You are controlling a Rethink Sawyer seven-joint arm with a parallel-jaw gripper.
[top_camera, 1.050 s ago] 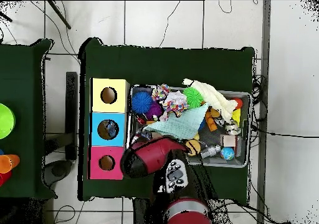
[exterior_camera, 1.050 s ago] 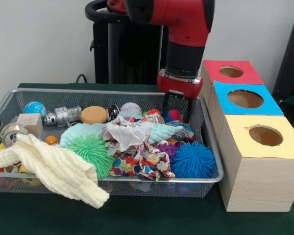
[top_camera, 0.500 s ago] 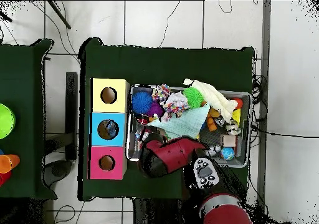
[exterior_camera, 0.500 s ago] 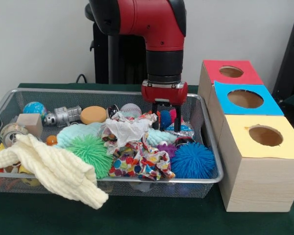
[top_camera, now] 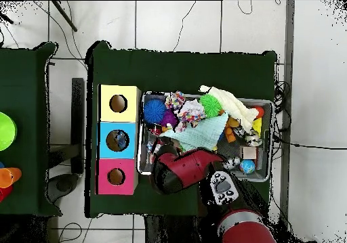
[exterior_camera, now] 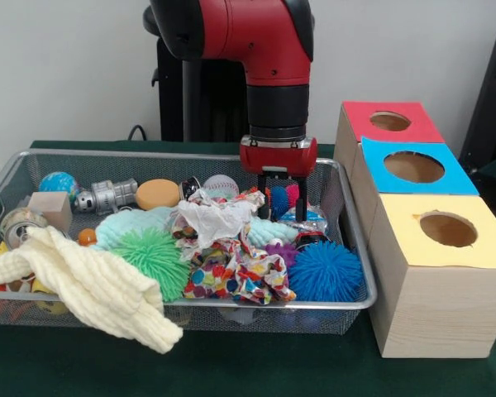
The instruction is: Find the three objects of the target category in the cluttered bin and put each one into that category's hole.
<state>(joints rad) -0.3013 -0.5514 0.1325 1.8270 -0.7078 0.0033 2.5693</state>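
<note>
Gripper (exterior_camera: 280,201) before you, fingers parted with nothing held, hanging over the mesh bin (exterior_camera: 355,248), small spiky toy (exterior_camera: 282,197) between its tips, blue spiky ball (exterior_camera: 325,271) below.

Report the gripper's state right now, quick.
Gripper: open, holding nothing, fingers straddling a small blue-and-pink spiky toy at the back of the wire bin; contact with it cannot be told.

Even, bright indoor light, soft shadows under bin (exterior_camera: 347,248), no glare, front view slightly soft.
</note>
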